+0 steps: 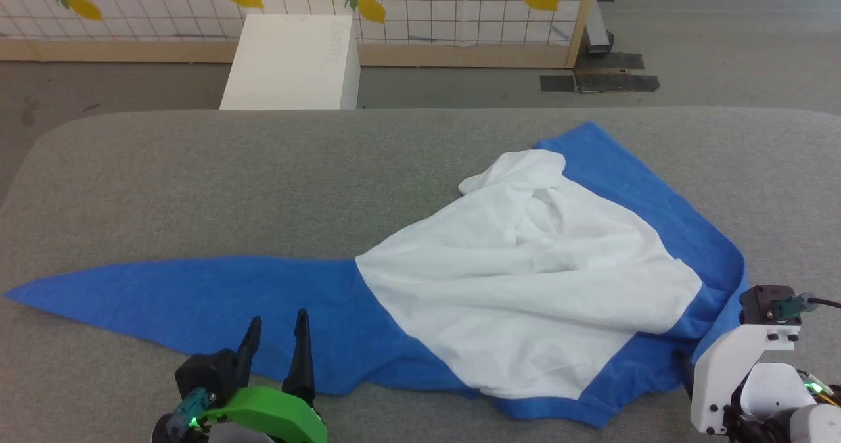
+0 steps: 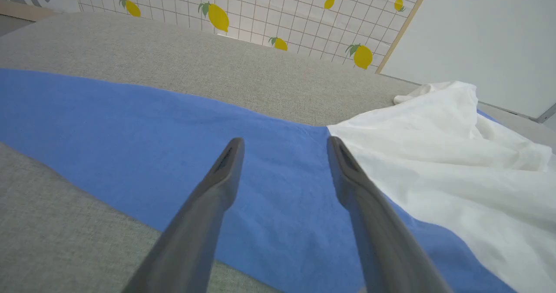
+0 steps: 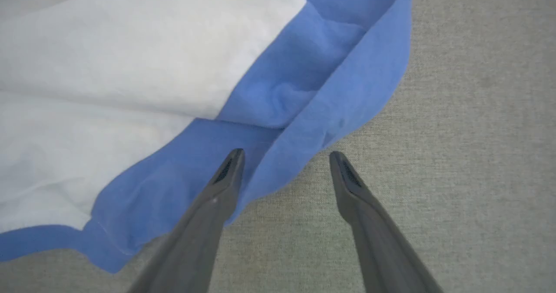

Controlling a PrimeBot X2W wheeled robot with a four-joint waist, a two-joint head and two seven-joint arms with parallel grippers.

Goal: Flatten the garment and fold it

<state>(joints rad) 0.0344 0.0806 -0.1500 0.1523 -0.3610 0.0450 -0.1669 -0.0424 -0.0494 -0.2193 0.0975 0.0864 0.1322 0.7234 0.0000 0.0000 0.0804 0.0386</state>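
Left jaws, nearest the head camera at the bottom edge, stand open and hold nothing; in the left wrist view they sit low over blue cloth, right-hand tip beside the seam where blue meets white. Contact with the cloth: cannot tell.

Right jaws, at the lower right, are also open and empty. The right wrist view shows them straddling the shirt's blue edge, one tip over the cloth and the other over bare desk [image 1: 263,186].

Shirt [image 1: 525,279] lies on the grey padded desk, right of centre and toward the near edge. One blue sleeve [image 1: 164,295] runs out flat and tapering to the robot's left. The white body is creased, with a bunched flap [image 1: 519,170] turned up at its far end. The other blue sleeve [image 1: 631,180] runs along the right side toward the far edge, and the blue edge near the right jaws is doubled over.

Progress, my judgement: early. Flattening is partly done, with one sleeve spread. Body and right side need smoothing. No fold is made yet.

Containers: none on the desk. A white box [image 1: 292,62] stands on the floor beyond the far edge, before a lemon-print screen [image 1: 427,2]; whether it opens, or holds anything, cannot be told.
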